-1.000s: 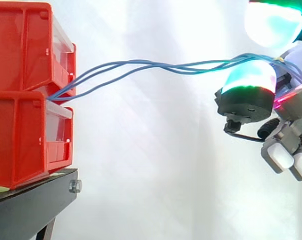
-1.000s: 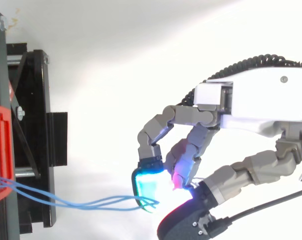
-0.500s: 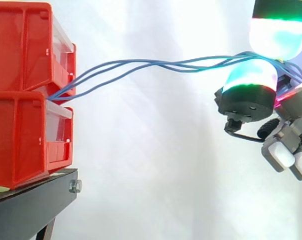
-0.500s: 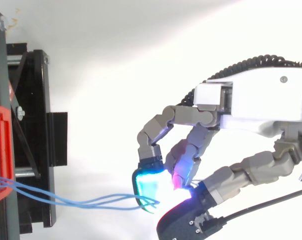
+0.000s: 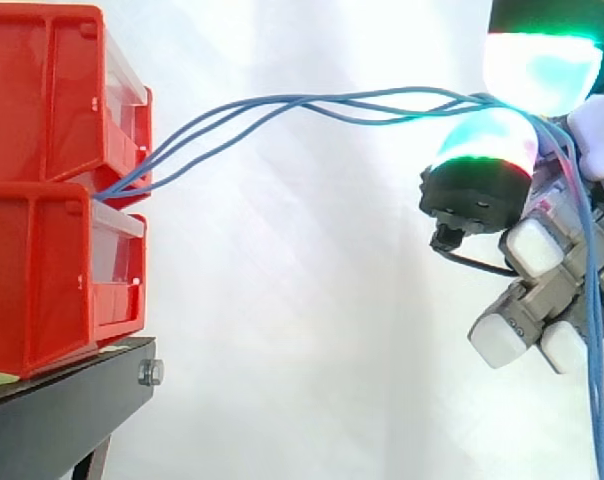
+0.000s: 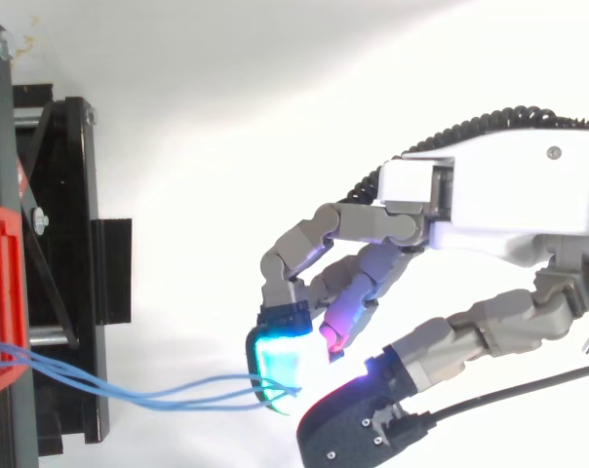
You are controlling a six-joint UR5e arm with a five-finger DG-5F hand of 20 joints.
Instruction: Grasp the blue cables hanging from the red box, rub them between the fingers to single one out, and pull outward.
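Note:
Several thin blue cables (image 5: 282, 110) run from the gap between two stacked red bins (image 5: 57, 180) at the left, arching rightward to my hand (image 6: 490, 210). The hand's glowing cyan-green fingertips (image 5: 537, 70) pinch the cables near their right end, one pad above and one (image 5: 482, 150) below. Past the pinch, the cables drop down the right edge (image 5: 594, 400). From above, the cables (image 6: 148, 398) leave the red bin (image 6: 0, 302) and end under the cyan pad (image 6: 287, 363). The other fingers stay curled below.
The red bins stand on a black stand (image 5: 67, 410) at the lower left, seen from above as a black frame (image 6: 65, 273). A white curtain backs the scene.
The hand has stayed in place, its lower fingers swinging down. The cables now arch higher between bin and pads, and their free ends hang down at the right edge.

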